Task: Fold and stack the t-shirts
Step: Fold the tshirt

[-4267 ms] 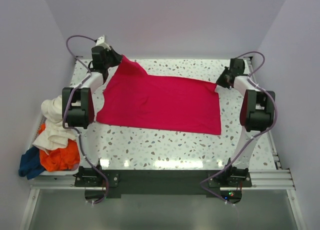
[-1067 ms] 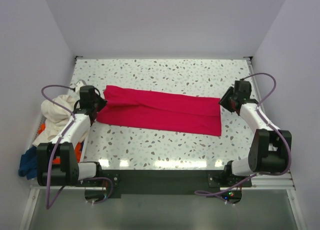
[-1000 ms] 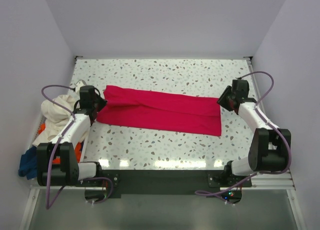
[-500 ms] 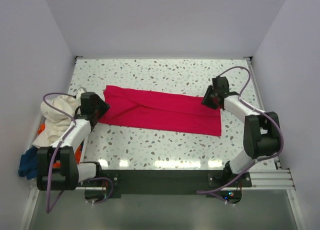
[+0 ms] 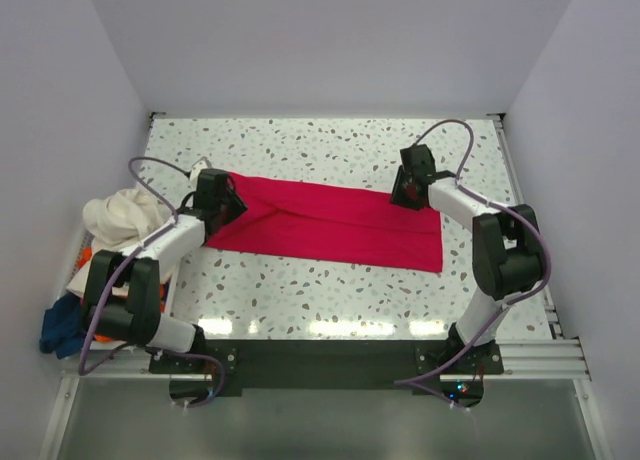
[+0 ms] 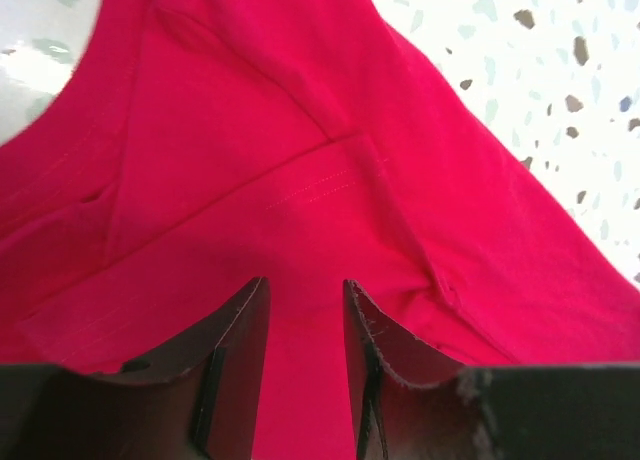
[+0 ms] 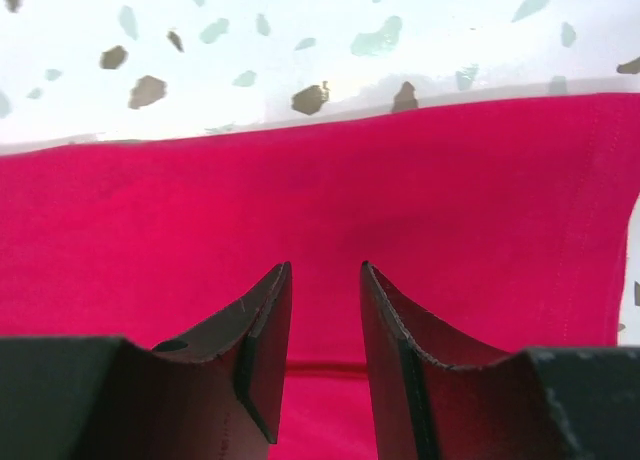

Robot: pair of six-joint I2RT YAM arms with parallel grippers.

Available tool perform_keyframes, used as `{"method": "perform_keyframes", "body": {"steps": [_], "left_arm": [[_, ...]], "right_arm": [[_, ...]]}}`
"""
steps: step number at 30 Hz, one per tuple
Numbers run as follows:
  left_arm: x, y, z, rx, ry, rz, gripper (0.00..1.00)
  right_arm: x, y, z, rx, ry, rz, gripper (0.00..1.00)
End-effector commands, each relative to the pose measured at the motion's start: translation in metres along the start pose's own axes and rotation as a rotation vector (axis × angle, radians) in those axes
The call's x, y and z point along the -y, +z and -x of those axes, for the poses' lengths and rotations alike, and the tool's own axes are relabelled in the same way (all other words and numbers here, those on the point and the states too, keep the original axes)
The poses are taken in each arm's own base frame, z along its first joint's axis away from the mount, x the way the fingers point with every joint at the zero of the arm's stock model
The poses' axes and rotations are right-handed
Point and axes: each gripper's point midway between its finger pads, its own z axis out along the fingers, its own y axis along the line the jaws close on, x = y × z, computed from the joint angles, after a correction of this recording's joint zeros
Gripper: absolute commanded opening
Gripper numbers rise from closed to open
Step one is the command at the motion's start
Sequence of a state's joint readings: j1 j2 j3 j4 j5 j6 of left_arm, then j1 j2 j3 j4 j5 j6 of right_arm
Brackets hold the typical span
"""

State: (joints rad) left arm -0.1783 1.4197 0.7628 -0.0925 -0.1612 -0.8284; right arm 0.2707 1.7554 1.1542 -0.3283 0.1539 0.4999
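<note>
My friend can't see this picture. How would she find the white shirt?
Start at the speckled table and go to its left edge, where crumpled clothes are heaped. The cream white t-shirt is the farthest piece of that heap and the only pale one; the dark blue t-shirt lies at the heap's near end.

crimson shirt (image 5: 330, 220), grey-speckled white table (image 5: 330, 145)
</note>
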Motion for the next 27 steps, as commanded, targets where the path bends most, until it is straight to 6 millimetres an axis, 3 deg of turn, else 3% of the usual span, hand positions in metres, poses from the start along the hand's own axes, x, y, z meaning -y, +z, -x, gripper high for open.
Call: {"method": "perform_keyframes", "body": {"steps": [1,4,15,23,24,26,27], "left_arm": [[0.009,0.021,0.001,0.012,0.007,0.041,0.40],[0.015,0.033,0.004,0.014,0.018,0.050,0.39],[-0.002,0.069,-0.018,-0.045,0.079,0.166,0.39],[0.007,0.097,-0.022,-0.081,0.167,0.217,0.40],[0.016,0.101,-0.015,-0.070,0.178,0.198,0.41],[0.017,0.111,-0.021,-0.100,0.201,0.201,0.43],[0.030,0.116,-0.013,-0.094,0.220,0.169,0.44]], "right_arm": [[0.017,0.001,0.010,0.027,-0.030,-0.097,0.37],[0.026,0.006,0.000,0.015,-0.029,-0.131,0.37],[0.039,0.015,-0.042,-0.065,0.030,-0.150,0.38],[0.037,-0.006,-0.076,-0.090,0.111,-0.047,0.38],[0.033,-0.008,-0.083,-0.103,0.130,-0.021,0.38],[0.033,-0.013,-0.098,-0.119,0.145,0.003,0.38],[0.028,-0.019,-0.099,-0.110,0.165,0.031,0.38]]}}
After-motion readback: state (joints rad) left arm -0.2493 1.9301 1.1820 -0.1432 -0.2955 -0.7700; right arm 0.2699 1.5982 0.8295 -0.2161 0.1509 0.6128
